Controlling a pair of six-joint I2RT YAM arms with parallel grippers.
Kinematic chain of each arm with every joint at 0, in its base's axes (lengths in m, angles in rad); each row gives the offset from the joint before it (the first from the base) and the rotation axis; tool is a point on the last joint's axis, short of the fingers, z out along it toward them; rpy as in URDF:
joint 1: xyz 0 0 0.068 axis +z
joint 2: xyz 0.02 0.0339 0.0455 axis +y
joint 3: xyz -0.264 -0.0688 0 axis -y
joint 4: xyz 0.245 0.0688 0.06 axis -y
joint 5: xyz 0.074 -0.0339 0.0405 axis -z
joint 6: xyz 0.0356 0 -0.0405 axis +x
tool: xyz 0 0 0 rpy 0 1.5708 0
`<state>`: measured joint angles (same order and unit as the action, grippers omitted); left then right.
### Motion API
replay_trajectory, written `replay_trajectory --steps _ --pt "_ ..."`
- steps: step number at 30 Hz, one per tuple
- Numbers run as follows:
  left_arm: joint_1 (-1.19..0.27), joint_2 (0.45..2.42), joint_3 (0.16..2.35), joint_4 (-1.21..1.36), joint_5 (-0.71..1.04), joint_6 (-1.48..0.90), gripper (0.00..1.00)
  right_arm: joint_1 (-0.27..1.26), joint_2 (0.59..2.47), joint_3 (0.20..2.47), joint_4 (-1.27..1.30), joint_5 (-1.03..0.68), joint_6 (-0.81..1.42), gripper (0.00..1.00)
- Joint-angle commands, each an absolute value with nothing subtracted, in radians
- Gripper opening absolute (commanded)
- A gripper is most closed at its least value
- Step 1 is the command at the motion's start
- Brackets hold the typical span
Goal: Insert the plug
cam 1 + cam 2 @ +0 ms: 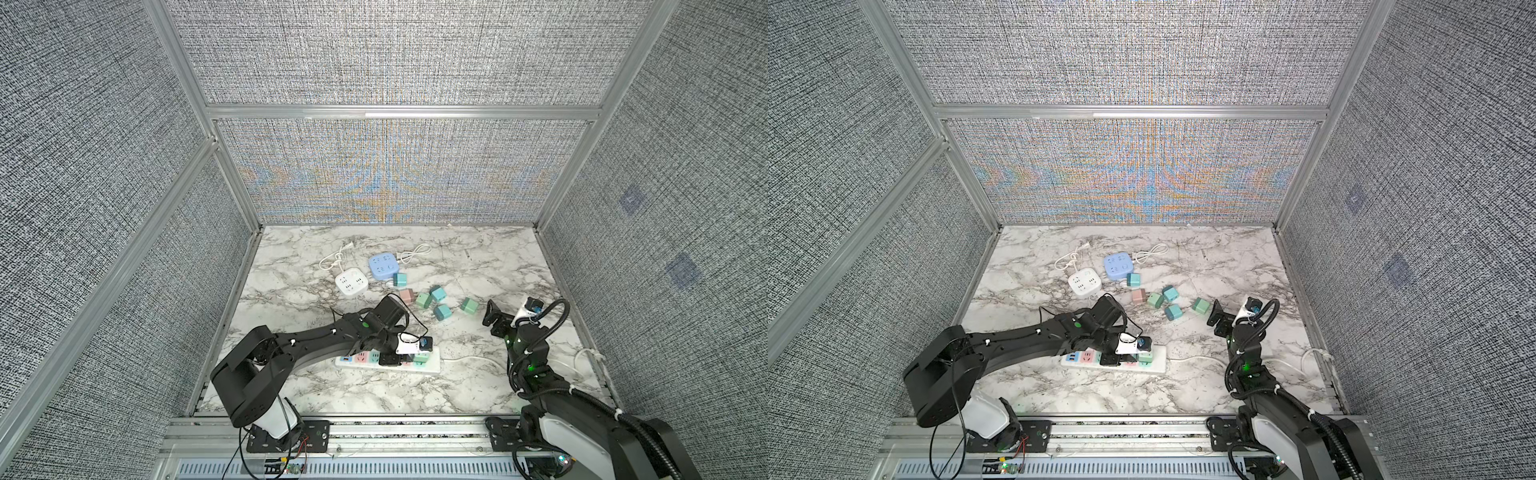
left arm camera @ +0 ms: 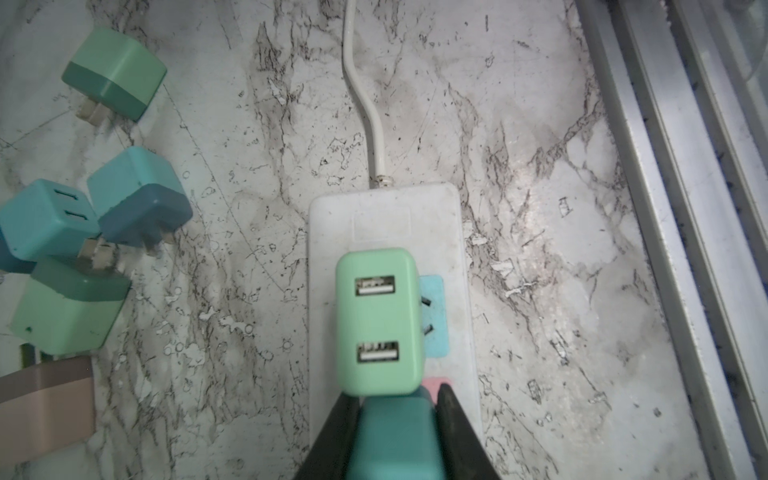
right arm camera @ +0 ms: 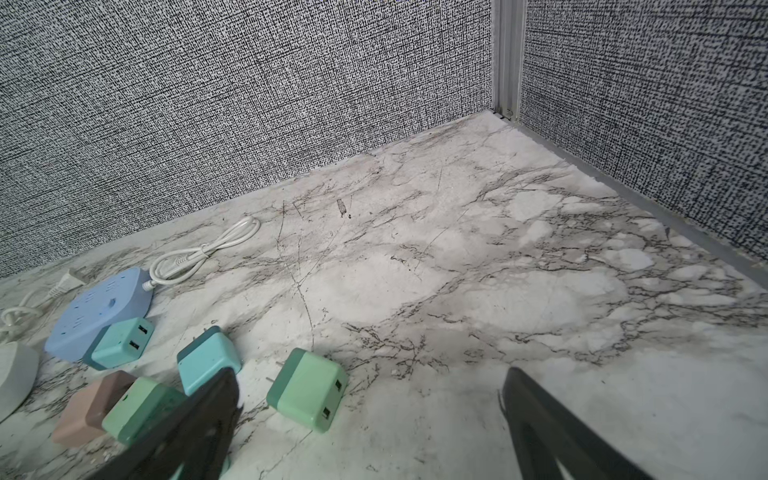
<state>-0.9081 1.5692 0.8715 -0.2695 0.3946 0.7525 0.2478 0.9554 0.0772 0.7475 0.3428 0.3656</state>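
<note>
BOOTH AND BENCH: A marble-patterned worktop (image 1: 374,395) forms the floor of a booth walled on three sides by grey woven panels (image 1: 374,50) set in an aluminium frame (image 1: 399,112). The left wrist view shows the veined surface scuffed and flaked in spots.

Toward the back lie a blue socket block (image 1: 383,267) and a white socket block (image 1: 351,284), each with a looped white cord (image 3: 195,257). In front of them loose plugs (image 1: 437,293) in teal, green and pink rest on their sides. Near the front edge a white power strip (image 1: 434,362) lies flat, and its cable (image 2: 361,95) runs off toward the right wall.

A pale green plug (image 2: 378,320) stands upright on the strip with two USB ports facing up, beside a blue socket face (image 2: 434,316).

The left gripper (image 2: 395,399) reaches down over the strip, its black fingers (image 2: 453,428) pressed in on a teal plug (image 2: 395,440). That plug sits right against the green one, by the strip's pink socket face (image 2: 436,383). Whether its prongs have entered a socket cannot be told.

The right gripper (image 1: 490,312) hangs above bare worktop on the right, near the closest loose green plug. Its fingers (image 3: 199,415) are spread wide, with nothing between them and touching nothing.
</note>
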Motion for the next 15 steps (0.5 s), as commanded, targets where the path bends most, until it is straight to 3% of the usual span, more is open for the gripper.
replay_trajectory --steps 1,14,15 --pt "-0.905 1.613 0.894 -0.339 0.357 0.763 0.0 0.247 0.956 0.09 0.765 0.345 0.365 1.0" --pt "-0.906 1.643 0.914 -0.343 0.33 0.775 0.0 0.247 0.96 0.091 0.765 0.343 0.364 0.99" --pt "-0.905 1.627 0.909 -0.332 0.326 0.771 0.05 0.247 0.959 0.091 0.764 0.342 0.364 1.0"
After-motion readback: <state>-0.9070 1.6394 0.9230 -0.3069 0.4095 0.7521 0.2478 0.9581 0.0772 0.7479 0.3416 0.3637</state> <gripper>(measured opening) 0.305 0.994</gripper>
